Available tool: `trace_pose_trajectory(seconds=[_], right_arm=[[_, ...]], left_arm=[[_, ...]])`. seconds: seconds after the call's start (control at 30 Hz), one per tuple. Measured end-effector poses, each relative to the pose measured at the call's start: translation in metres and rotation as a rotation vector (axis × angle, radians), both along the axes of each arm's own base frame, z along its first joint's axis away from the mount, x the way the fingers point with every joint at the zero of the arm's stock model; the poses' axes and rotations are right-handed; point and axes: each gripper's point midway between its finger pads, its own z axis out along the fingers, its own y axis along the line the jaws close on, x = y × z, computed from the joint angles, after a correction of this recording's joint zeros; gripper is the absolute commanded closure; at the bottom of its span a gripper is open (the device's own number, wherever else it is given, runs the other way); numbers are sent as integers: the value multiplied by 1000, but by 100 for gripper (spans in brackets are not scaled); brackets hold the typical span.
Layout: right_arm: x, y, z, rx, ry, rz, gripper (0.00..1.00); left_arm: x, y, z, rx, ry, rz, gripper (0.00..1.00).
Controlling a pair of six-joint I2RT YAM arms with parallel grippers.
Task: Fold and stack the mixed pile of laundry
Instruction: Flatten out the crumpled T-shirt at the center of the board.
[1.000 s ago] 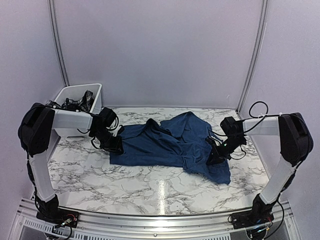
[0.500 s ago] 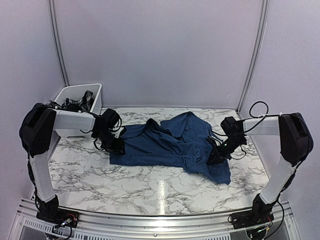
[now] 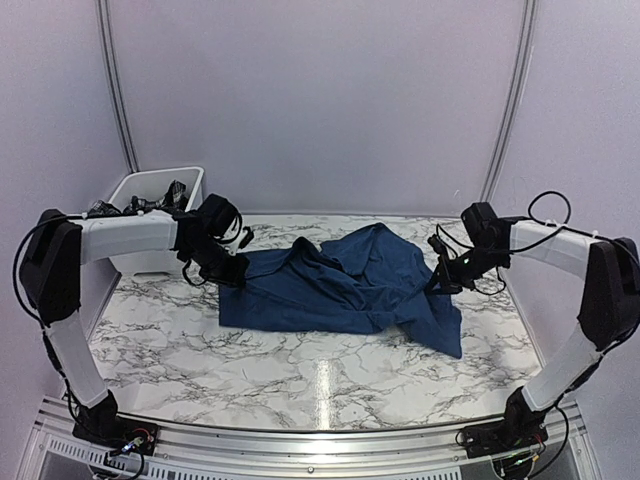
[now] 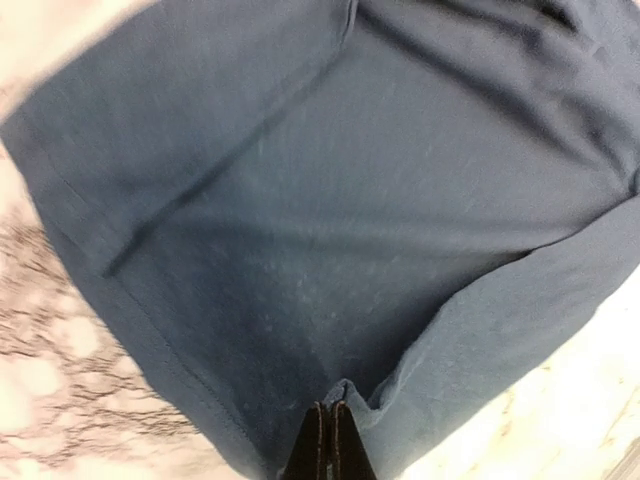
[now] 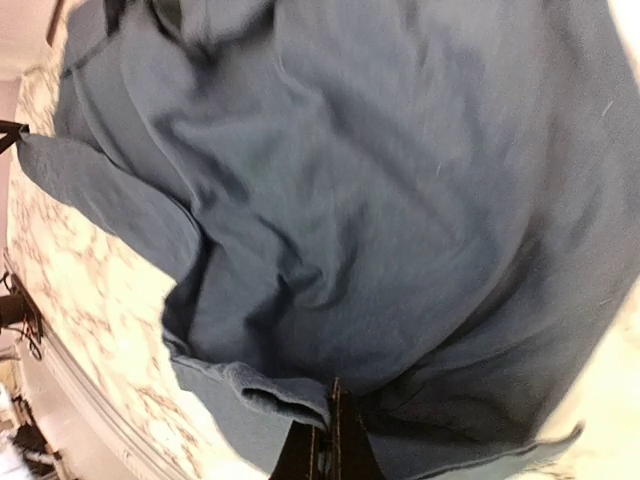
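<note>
The navy t-shirt (image 3: pixel 340 290) lies rumpled across the middle of the marble table (image 3: pixel 300 375). It is a soft, matte knit, spread wide from left to right, with long ridged folds and one flap trailing toward the near right. My left gripper (image 3: pixel 232 268) has its fingers drawn tight together on the shirt's left edge. In my wrist view the stitched hem runs right up to my fingertips and the cloth fans out smooth beyond them. My right gripper (image 3: pixel 440 283) is pinched narrow on a bunched fold at the shirt's right side, and the fabric seems to tent up slightly toward it, though the blur makes that hard to judge.

The tabletop is glossy white stone with grey veins. At its far left corner sits the white plastic bin (image 3: pixel 130 190), rectangular, with the black-and-white plaid garment (image 3: pixel 160 203) heaped inside and poking above the rim. My left forearm (image 3: pixel 130 235) crosses in front of the bin's near wall. Black cables (image 3: pixel 545 205) loop at both wrists.
</note>
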Motion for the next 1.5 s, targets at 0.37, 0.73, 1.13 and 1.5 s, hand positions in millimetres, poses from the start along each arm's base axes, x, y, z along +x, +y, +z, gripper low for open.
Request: trace_pose_trajectory(seconds=[0.37,0.73,1.13,1.5], right_arm=[[58,-18,129,-72,-394,-83,100],[30,-51,320,-85,-950,-233,100],[-84,-63,535,93,-1489,-278,100],[-56,-82,536,-52,-1502,-381,100]], left_arm=[[40,3,138,-92,-337,102,100],[26,4,320,-300,-688,151,100],[-102,-17,500,-602,-1020,-56,100],[-71,-1,504,-478,-1092,98,100]])
